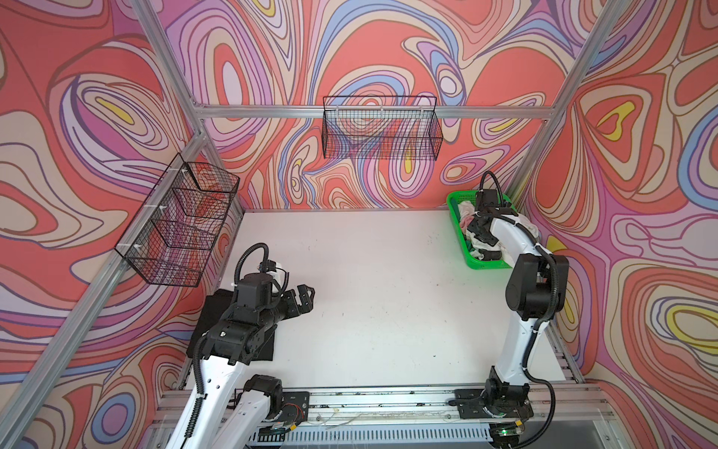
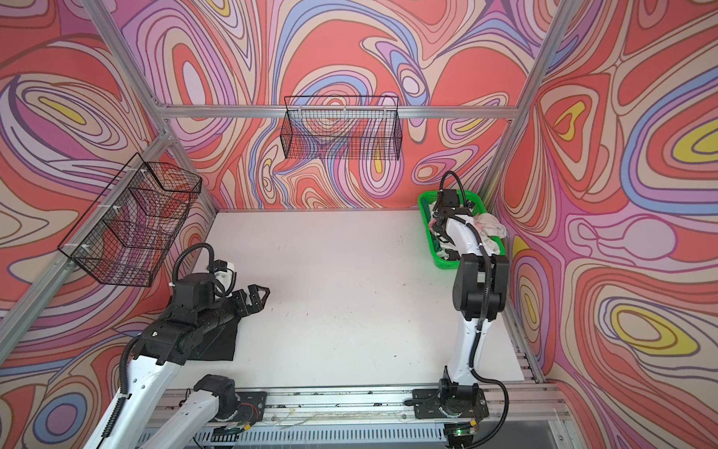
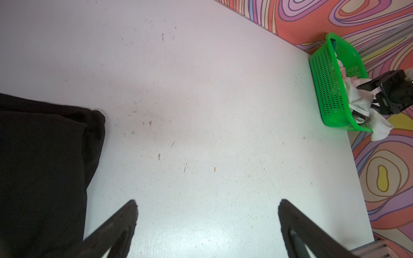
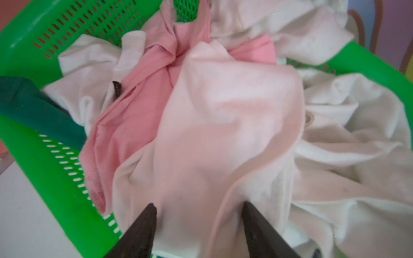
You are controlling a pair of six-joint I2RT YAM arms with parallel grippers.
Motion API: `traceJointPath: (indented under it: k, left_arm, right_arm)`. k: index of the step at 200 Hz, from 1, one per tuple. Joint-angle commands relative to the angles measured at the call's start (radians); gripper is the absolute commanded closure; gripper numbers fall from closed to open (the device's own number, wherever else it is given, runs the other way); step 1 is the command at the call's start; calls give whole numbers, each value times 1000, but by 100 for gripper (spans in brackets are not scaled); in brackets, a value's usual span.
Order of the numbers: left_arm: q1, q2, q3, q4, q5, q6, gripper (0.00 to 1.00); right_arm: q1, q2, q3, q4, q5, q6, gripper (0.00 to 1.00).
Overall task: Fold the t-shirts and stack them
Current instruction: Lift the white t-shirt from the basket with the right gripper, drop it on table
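Note:
A folded black t-shirt (image 1: 268,346) (image 3: 44,156) lies at the table's front left, partly under my left arm. My left gripper (image 1: 305,297) (image 3: 206,202) hovers open over bare table just right of it, nothing between its fingers. The other t-shirts lie crumpled in the bright green basket (image 1: 454,217) (image 4: 33,156) at the back right: a pale off-white one (image 4: 223,122) on top, a pink one (image 4: 138,111), a white one (image 4: 357,134) and a dark green one (image 4: 33,107). My right gripper (image 4: 199,205) is down in the basket, its fingers pressed into a raised fold of the off-white shirt from both sides.
The white table (image 1: 369,291) lies between the arms. A black wire basket (image 1: 382,128) hangs on the back wall and a tiered wire basket (image 1: 178,225) on the left wall. White cloth hangs over the green basket's outer rim (image 3: 380,129).

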Motion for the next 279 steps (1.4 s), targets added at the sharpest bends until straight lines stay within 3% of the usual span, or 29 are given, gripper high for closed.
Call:
traceJointPath:
  k: [1,35,64,129,172,186,213,234,261,279]
  left_arm:
    - [-6,0,-14,-21,13,6,0]
    - [-6,4,-16,-19,13,6,0]
    - [-6,12,-16,-20,17,8,0]
    - [-6,10,-14,-18,19,9,0]
    - [-6,6,-16,-14,26,10,0]
    - [-6,3,-16,-13,29,10,0]
    - [-6,-8,-19,-9,33,11,0]
    - [-6,-14,-19,-6,35,10,0]
    - [-6,-23,-17,-7,28,10,0]
    - [-6,-34,-20,-9,19,7,0]
  right_arm:
    - [-12,-50,-41,-18,39,9,39]
    - [-14,-13,-28,-33,15,0,74]
    - [-13,-79,-26,3,-75,6,100]
    - [25,-331,136,18,-442,25,100]
    - [172,-315,626,-173,-566,-37,100]
    - [186,-312,725,-154,-706,3,100]
    - [249,-367,727,59,-941,101,100]
    - [305,-394,724,216,-1057,217,100]
    - [369,-426,679,337,-1125,277,100]
    - [372,-506,485,419,-1119,289,100]
